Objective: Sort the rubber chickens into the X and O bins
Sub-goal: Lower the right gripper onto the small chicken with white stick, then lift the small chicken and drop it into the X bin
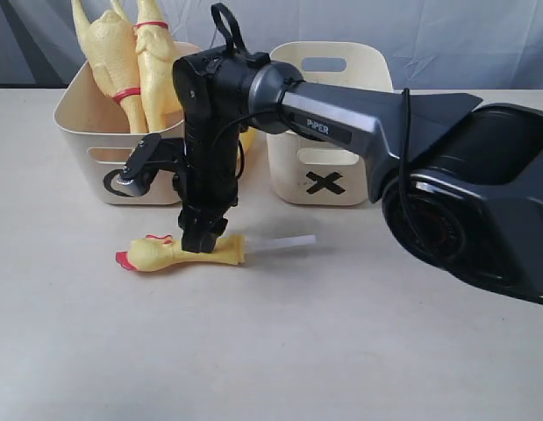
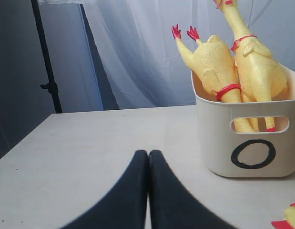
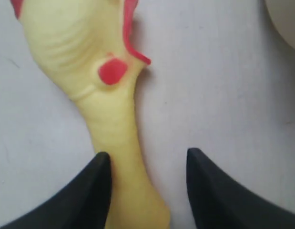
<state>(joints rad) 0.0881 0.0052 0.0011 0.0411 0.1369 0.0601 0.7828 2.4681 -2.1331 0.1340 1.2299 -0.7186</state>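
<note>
Lying flat, yellow rubber chicken (image 1: 159,256), seemingly red-combed head

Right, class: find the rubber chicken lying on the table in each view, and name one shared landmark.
Exterior view: chicken lies lower left of centre, before the O bin.
Left wrist view: only a yellow-red sliver, bottom right corner.
Right wrist view: head and neck fill left-centre, neck inside the open right end effector.
Shared landmark: O bin, in exterior and left wrist views, its edge in the right wrist view too.
</note>
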